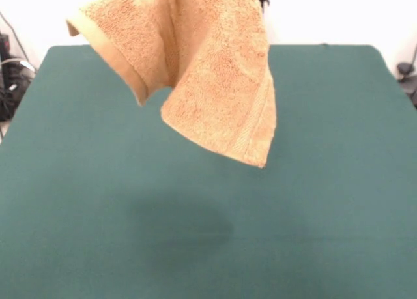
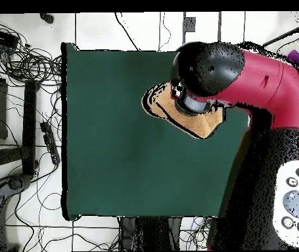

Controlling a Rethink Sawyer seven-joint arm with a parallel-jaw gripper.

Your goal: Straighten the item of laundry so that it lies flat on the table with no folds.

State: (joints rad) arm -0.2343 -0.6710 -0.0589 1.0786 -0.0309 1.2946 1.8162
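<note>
So the big green surface (image 1: 313, 201) is totally bare, just a soft shadow on the felt under the load, and in the overhead view the red and black arm (image 2: 263, 79) reaches out over it and covers part of what it's carrying. The towel (image 1: 215, 77) is fully airborne, hanging clear of the felt, bunched at the top edge of the front view with one flap flaring off to the side and a longer one drooping down to a corner with the woven band on it. Main worry I'd say: if it gets dropped from there it just lands in a heap, and if it's lowered straight down the hanging corner touches first and the rest piles onto it, so folds again. A sideways drag while lowering looks like the safer bet. The pinch point sits above the front frame and under the arm's head in the overhead view, so honestly can't tell how the fingers are set; something up there holds the cloth, which dangles below it.
</note>
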